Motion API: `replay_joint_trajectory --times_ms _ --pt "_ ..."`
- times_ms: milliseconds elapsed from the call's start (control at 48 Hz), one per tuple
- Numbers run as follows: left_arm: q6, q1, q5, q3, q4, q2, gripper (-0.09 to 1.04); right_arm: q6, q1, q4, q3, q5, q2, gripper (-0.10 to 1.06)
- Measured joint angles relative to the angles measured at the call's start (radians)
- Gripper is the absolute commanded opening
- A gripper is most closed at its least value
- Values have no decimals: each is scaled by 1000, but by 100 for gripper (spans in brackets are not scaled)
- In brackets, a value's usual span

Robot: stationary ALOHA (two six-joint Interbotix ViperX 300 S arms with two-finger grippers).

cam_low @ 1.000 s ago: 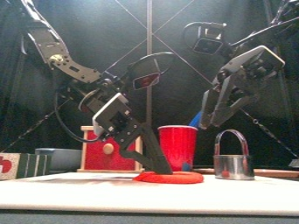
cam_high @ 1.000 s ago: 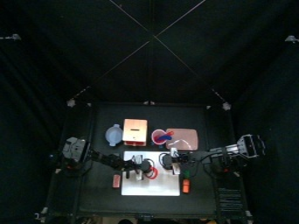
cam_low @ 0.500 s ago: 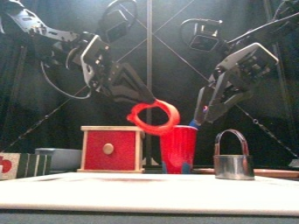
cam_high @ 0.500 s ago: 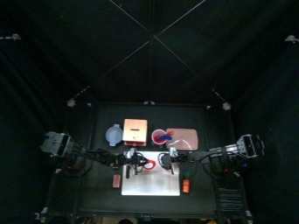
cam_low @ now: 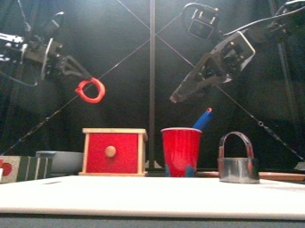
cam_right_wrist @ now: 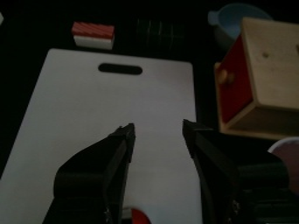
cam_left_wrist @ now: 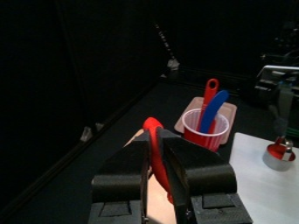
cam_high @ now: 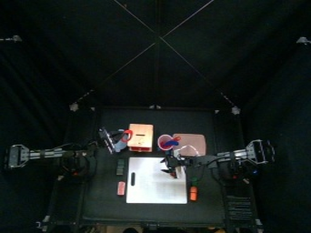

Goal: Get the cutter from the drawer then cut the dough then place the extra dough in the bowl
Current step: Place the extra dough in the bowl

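My left gripper (cam_low: pixel 80 80) hangs high at the left, shut on the red dough ring (cam_low: pixel 89 89), which dangles in the air. In the top view this gripper (cam_high: pixel 116 138) is over the blue-grey bowl (cam_low: pixel 62 161), left of the wooden box (cam_high: pixel 141 136). In the left wrist view the ring (cam_left_wrist: pixel 152 138) stands edge-on between the jaws. The metal cutter (cam_low: pixel 238 160) stands on the right of the white board (cam_high: pixel 155 182), with red dough showing inside it (cam_left_wrist: pixel 281 150). My right gripper (cam_right_wrist: pixel 158 131) is open and holds nothing, above the board's back edge (cam_high: pixel 174 164).
The box's red drawer front (cam_low: pixel 114 151) faces the front. A red cup (cam_low: pixel 181 151) with a blue knife (cam_low: pixel 202 118) stands just left of the pink tray (cam_high: pixel 195 144). A small red toy (cam_high: pixel 122 187) lies left of the board.
My left gripper lifted the dough ring off the board and carried it up and to the left, over the bowl. The right gripper rose slightly.
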Motion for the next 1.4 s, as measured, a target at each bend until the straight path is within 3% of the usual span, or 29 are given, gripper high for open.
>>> replay_joint_trajectory --times_ms 104,250,333,646,896,1021,1229,1396 --pt "2 29 0 41 -44 0 63 0 -3 0 0 -12 5 83" --pt "3 67 25 49 -51 6 91 2 -3 0 0 -17 5 83" --pt "2 71 34 49 -52 8 100 5 -5 0 0 -17 5 83" --pt "0 86 43 49 -137 8 100 12 -5 8 -15 -20 21 83" --pt "0 77 71 34 -126 9 100 12 -5 18 -40 -20 51 83" --pt "0 -17 71 -8 -63 9 100 12 -3 21 -80 -41 51 83" --pt "-2 -288 46 -60 132 17 99 14 -3 26 -109 -114 51 83" --pt "-34 -367 20 -60 147 38 99 14 -12 43 -109 -144 61 83"
